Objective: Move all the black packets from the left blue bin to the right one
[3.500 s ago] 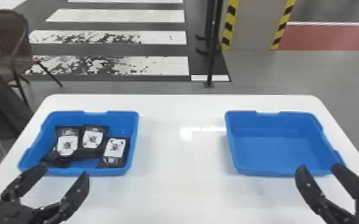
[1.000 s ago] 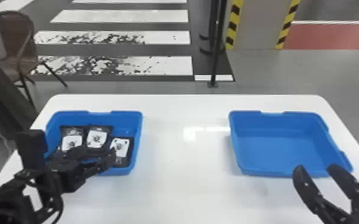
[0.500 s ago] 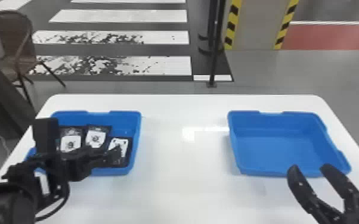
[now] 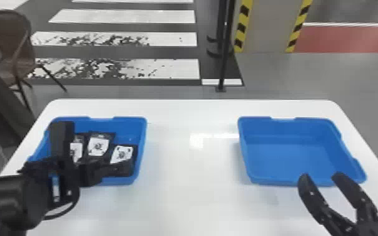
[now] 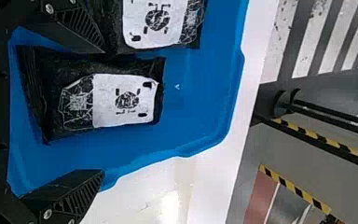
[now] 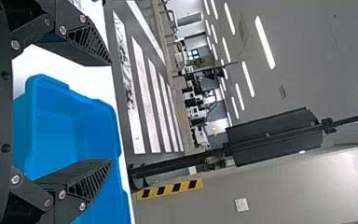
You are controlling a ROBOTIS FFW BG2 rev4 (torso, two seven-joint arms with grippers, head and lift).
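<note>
Left black two-fingered hand (image 5: 103, 110) is wide open over a white-labelled black packet (image 5: 126, 100), frame left; I'd centre before squeezing.

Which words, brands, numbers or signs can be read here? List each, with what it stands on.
No words or numbers are readable.
White labels on the black packets: printed drawings, no readable text.
Left blue bin, inside floor: a pale mark, too small to read.
Grey pillar: yellow-and-black stripes, no lettering seen.
</note>
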